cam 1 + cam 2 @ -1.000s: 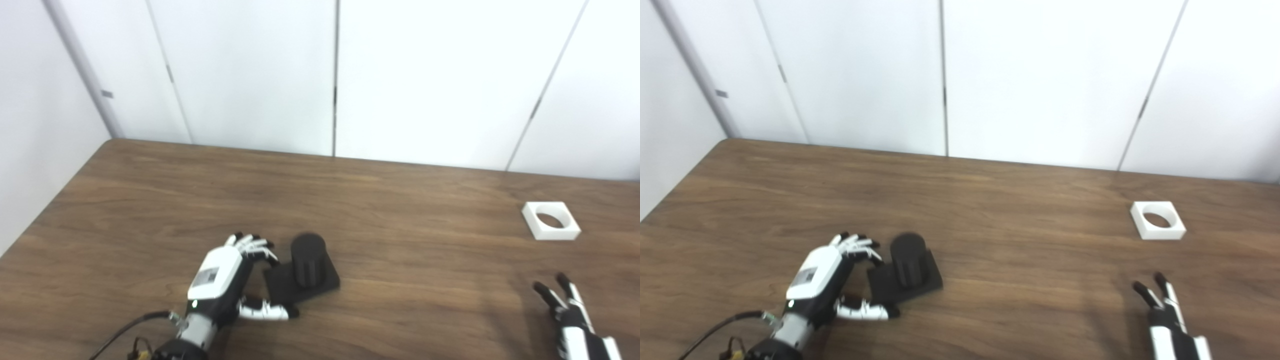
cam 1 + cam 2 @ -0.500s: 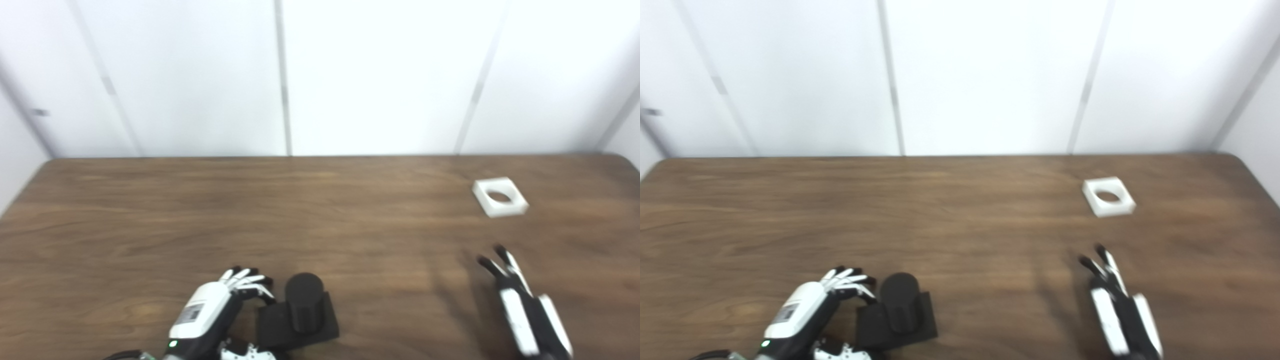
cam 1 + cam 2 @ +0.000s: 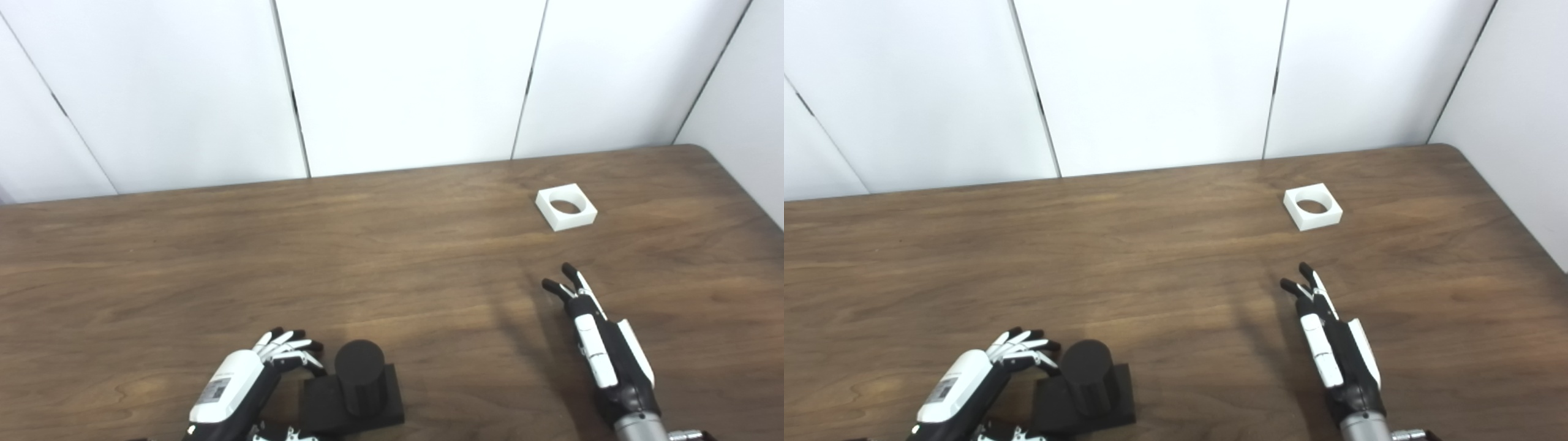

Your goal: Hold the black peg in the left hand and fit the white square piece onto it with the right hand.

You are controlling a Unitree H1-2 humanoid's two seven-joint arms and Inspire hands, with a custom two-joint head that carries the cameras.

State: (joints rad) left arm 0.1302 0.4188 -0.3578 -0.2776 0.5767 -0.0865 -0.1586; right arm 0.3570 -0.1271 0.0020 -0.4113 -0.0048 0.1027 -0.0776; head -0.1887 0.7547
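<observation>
Brown wooden bench [image 3: 392, 263] with black cylindrical peg on its square black base [image 3: 358, 389] near the front edge.
Left hand [image 3: 245, 392] touches the base's left side, fingers [image 3: 288, 343] curled, spread; right hand [image 3: 603, 343], fingers extended, empty, lies right of the peg; white square piece with round hole [image 3: 566, 207] sits far right, behind.

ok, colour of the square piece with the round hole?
White all over, the square piece lies flat on the brown table; clearest in the left eye view.

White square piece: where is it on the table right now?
The white square piece lies flat on the table at far right, near the back edge, beyond the outstretched right hand and untouched by it.
</observation>
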